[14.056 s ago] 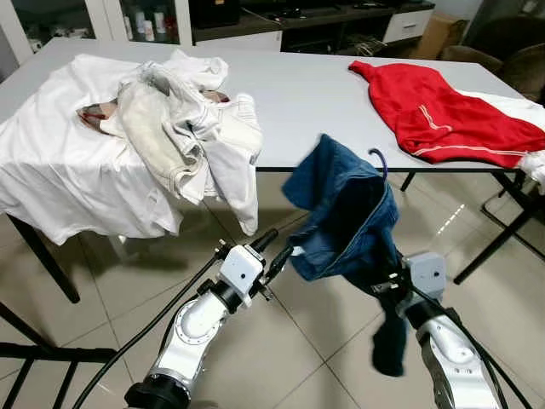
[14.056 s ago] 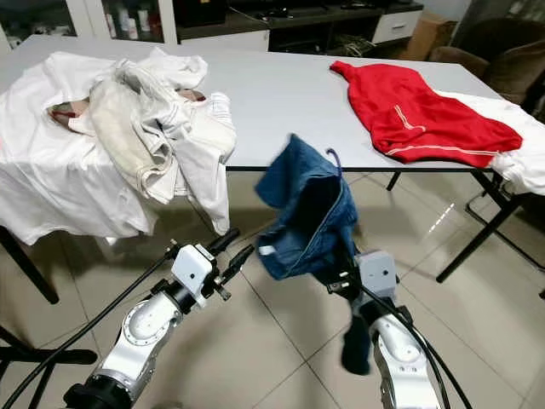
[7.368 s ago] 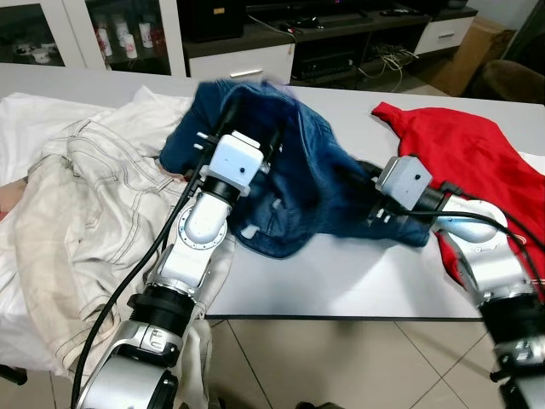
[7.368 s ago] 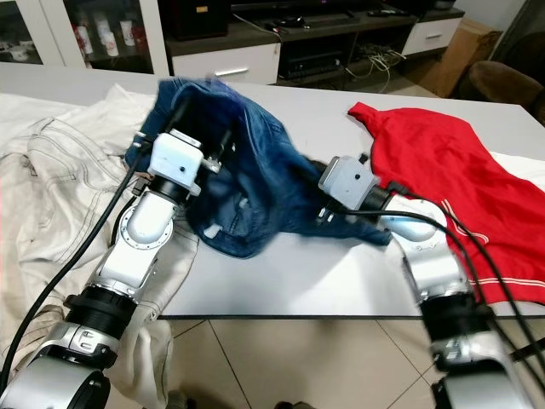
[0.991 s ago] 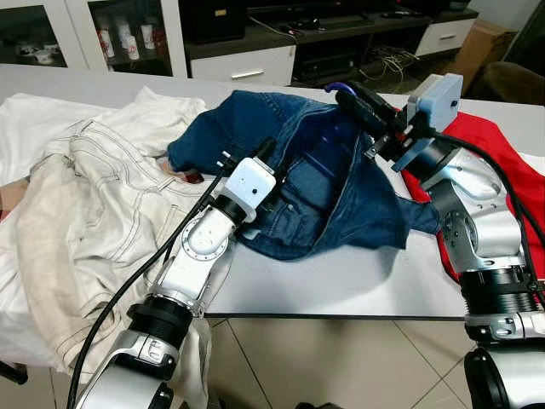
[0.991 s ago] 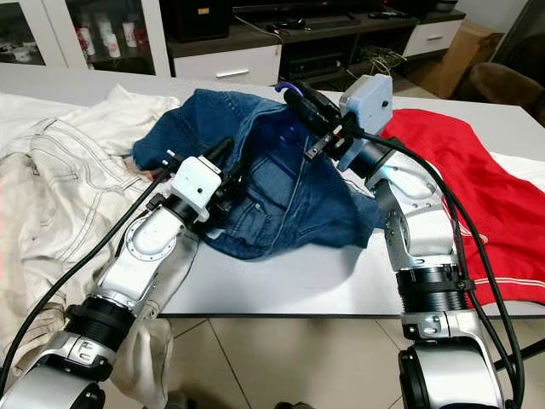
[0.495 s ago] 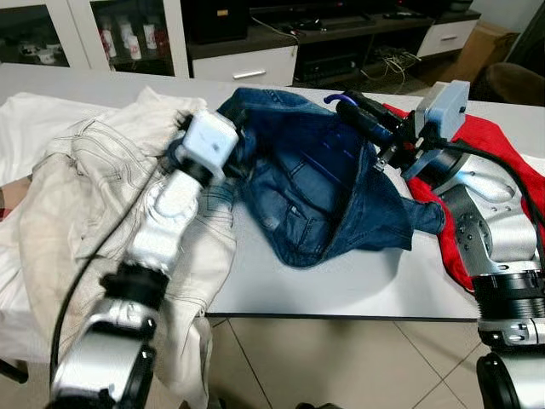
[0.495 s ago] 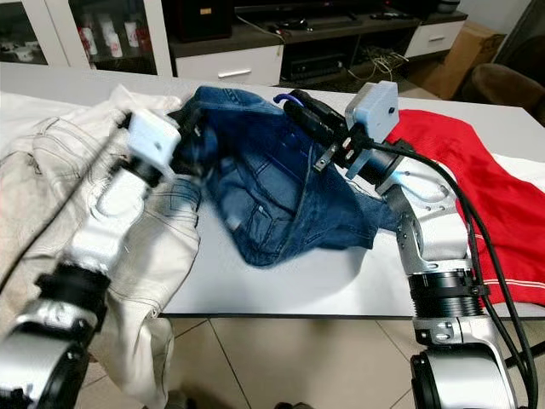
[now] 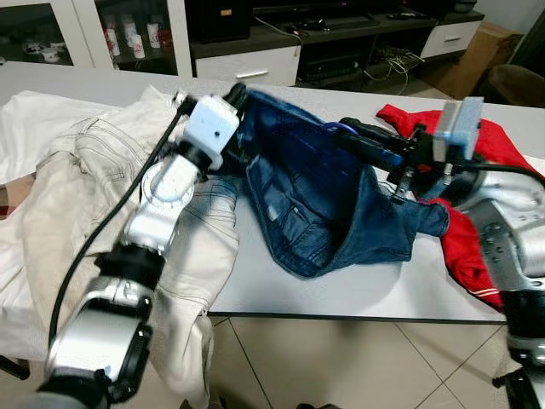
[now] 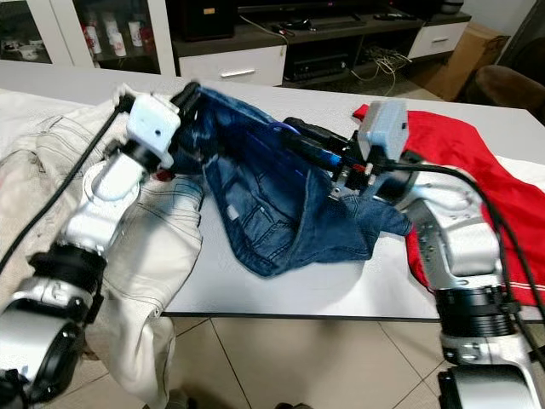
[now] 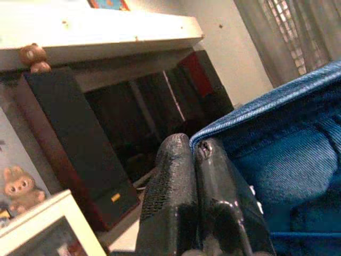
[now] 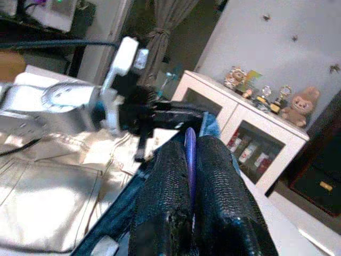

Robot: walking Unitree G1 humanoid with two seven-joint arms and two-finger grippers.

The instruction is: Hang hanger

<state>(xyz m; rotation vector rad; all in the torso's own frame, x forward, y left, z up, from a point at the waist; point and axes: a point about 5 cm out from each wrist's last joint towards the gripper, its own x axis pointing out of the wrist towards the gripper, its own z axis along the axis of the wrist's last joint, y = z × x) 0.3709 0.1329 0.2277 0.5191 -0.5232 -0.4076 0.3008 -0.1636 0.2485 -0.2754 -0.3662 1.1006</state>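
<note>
1. My left arm reaches forward and up; its left gripper [image 9: 239, 92] has both fingers pressed together.
2. My right arm bends inward, elbow out; its right gripper [image 9: 351, 134] points left, fingers [image 12: 224, 197] clamped tight.

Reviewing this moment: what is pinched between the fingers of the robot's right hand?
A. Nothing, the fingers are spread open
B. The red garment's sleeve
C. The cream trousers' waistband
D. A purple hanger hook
D. In the right wrist view the right hand has its two fingers closed on the thin purple hanger hook, while the left hand pinches the edge of the blue jeans.
</note>
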